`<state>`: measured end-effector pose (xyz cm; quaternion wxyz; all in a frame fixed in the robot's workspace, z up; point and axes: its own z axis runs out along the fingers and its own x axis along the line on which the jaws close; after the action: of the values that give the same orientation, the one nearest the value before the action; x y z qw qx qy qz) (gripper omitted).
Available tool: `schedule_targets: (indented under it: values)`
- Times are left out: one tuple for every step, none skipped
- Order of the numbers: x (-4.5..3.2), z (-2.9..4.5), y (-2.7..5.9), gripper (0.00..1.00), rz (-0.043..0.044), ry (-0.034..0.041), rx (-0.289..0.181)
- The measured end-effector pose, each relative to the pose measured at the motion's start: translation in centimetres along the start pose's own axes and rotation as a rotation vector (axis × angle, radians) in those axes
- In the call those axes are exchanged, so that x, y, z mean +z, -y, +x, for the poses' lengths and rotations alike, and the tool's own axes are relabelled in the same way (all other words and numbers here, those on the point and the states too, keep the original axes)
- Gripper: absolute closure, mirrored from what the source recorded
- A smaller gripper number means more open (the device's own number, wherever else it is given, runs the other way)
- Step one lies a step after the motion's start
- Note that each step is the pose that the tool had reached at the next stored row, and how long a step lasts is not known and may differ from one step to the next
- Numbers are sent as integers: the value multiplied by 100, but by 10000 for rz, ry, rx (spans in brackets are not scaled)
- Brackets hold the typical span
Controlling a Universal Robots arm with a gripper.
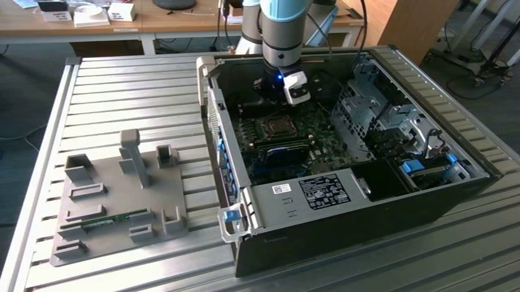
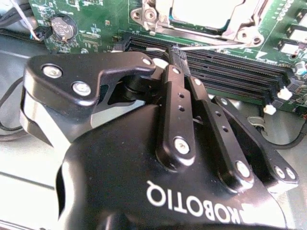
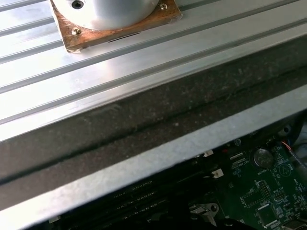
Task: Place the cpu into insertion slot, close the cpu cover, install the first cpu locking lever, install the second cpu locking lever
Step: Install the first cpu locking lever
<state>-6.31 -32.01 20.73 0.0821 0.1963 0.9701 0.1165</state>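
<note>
The black fingers [image 2: 173,53] are pressed together, apparently holding nothing, beside the dull silver-grey square cpu [image 2: 204,13] seated under its silvery metal cover frame [image 2: 240,29].

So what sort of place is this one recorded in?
Probably a robotics lab or workshop. An open computer case lies on a ribbed aluminium table, with a grey fixture tray beside it, and wooden desks with cables stand behind.

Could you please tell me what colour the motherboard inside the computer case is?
Green; the motherboard shows best in the second wrist view.
</note>
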Motion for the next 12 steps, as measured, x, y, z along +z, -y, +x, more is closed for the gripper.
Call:
schedule_targets:
  values:
    - [1,-4,-1,89,0,0,0]
    - [2,-6,-2,89,0,0,0]
    - [2,-8,-3,89,0,1,1]
    - [3,-9,-4,89,0,1,2]
    - [4,-10,-4,89,0,0,2]
    - [4,-10,-5,89,0,1,2]
    - [5,-9,-8,89,1,0,0]
    - [6,-8,-10,89,2,0,0]
    - [7,-7,-12,89,2,0,-1]
    - [7,-6,-14,89,1,0,-1]
    - [8,-5,-15,89,1,0,0]
    - [9,-4,-17,89,0,0,0]
